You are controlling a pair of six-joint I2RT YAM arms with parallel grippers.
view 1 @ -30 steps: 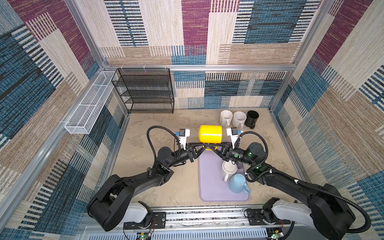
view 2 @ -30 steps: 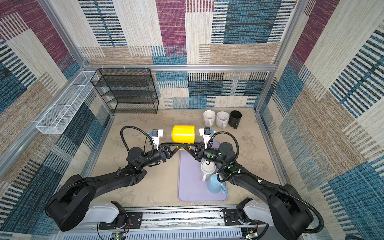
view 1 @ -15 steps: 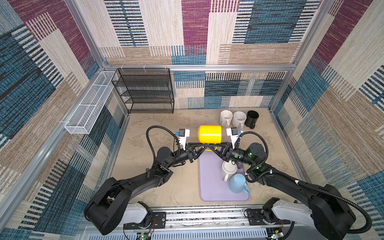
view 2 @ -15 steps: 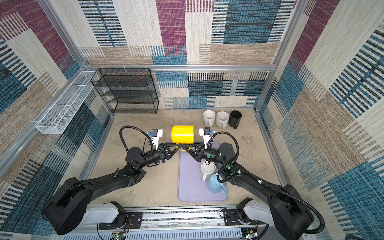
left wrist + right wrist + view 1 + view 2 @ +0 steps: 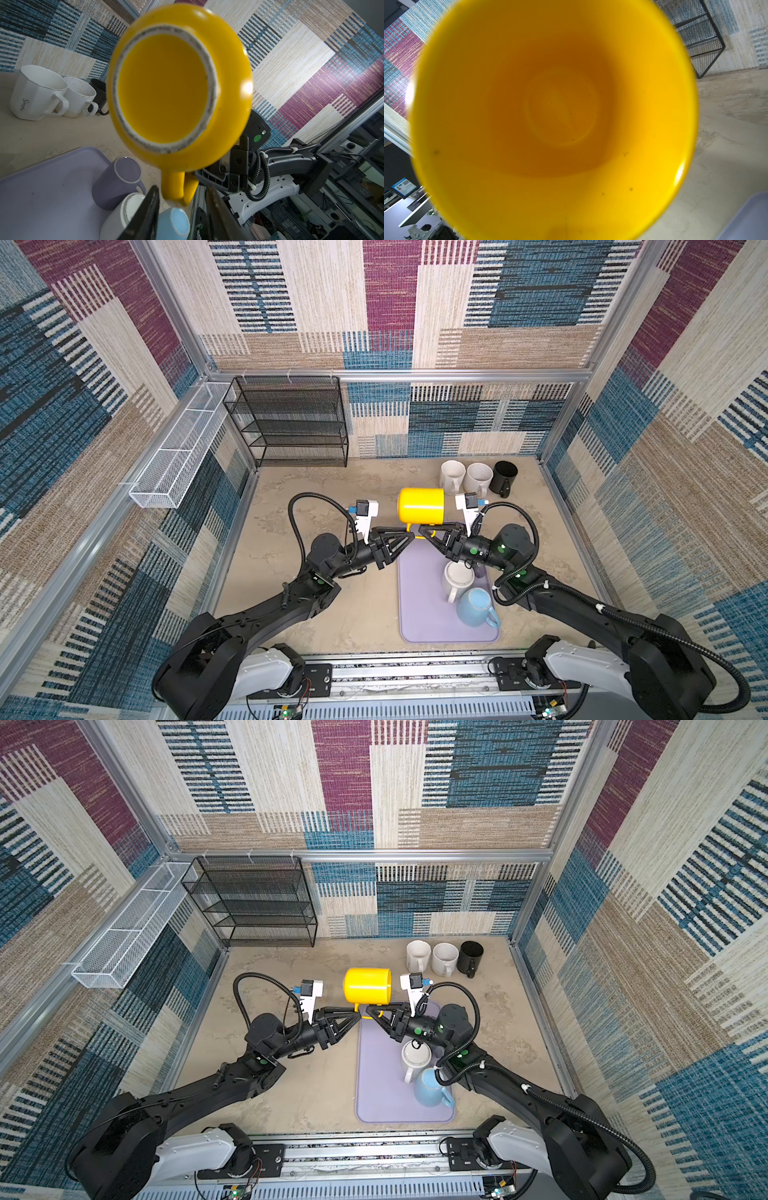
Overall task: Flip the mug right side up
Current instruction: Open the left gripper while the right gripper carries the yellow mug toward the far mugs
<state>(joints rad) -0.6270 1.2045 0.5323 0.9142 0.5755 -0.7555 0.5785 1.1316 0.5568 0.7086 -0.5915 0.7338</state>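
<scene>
The yellow ceramic mug [image 5: 420, 506] [image 5: 368, 986] hung in the air on its side, handle underneath, near the far end of the lavender rectangular tray [image 5: 419, 616]. The right gripper [image 5: 423, 531] [image 5: 371, 1013] was clamped on the handle. The left gripper [image 5: 411, 532] [image 5: 358, 1012] met it tip to tip there.

Only the left wrist view showed that gripper's black fingers [image 5: 149, 207] standing apart on either side of the handle. It also showed the mug's [image 5: 176, 93] unglazed foot ring. In the same view an upturned purple mug [image 5: 118, 182] stood on the tray beside a white mug [image 5: 457, 576] and a pale blue mug [image 5: 476, 608]. The right arm covered the purple one from above.

The right wrist view was filled by the mug's open mouth [image 5: 554, 116], and its own fingers were hidden. A black wire shelf [image 5: 695, 31] sat behind.
</scene>
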